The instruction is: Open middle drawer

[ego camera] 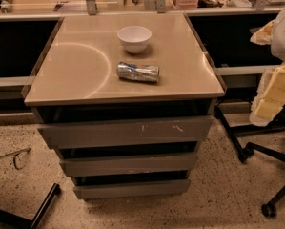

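No gripper in shot, so can't tell its state. Plain grey handleless middle drawer (128, 165) looks shut, btwn scratched grey top front (127, 132) & bottom front (131, 189). I'd hook its upper edge thru the dark gap, pull straight out.

Bowl (134, 37), can (137, 72) on cabinet (70, 75) (middle drawer (127, 165) below).

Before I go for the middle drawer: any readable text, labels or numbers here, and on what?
No text can be read.
Crushed silver drink can on the tan cabinet top: print too blurred.
Plain grey middle drawer front: unmarked.
Small white round bowl: blank.
Gripper: not in view.
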You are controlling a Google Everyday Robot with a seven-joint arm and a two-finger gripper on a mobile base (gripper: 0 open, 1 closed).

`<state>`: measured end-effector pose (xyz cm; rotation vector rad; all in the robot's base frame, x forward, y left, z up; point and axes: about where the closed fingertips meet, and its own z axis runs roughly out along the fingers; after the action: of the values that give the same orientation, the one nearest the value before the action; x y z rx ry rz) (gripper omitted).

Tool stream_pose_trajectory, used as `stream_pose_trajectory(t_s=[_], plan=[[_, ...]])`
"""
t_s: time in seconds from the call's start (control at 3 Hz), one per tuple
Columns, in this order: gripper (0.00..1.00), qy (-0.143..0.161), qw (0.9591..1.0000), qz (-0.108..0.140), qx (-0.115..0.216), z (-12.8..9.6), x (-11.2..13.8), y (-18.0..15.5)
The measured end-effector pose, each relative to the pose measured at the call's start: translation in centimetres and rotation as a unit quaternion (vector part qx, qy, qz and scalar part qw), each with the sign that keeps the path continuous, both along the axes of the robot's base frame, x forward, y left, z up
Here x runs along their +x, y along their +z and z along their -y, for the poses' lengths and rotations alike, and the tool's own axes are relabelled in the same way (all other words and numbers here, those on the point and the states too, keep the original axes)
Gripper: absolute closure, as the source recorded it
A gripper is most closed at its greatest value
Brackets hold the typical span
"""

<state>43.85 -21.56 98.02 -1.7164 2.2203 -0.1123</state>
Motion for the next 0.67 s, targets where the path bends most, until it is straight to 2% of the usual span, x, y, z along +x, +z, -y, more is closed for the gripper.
stream_pose_trajectory(t_s=[0.67], plan=[[0.0, 0.001, 1.0, 0.005, 0.007, -0.39, 0.22, -0.24]])
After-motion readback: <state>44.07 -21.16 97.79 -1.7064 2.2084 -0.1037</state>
